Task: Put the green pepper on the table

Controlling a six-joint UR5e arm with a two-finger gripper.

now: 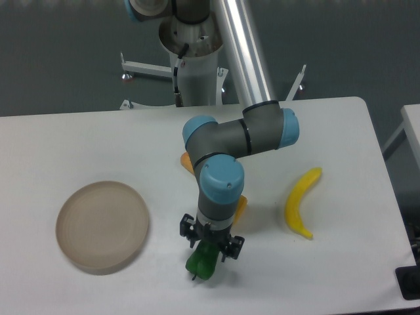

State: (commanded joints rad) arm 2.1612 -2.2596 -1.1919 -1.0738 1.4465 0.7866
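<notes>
Nearly done: green pepper low over the table, possibly touching, between open gripper fingers; retreat left to do.

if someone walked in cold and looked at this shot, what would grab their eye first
Probably the grey and blue arm folded down over the middle of the white table, its gripper open over the green pepper near the front edge. Next come the curved yellow banana to the right and the round beige plate on the left.
</notes>
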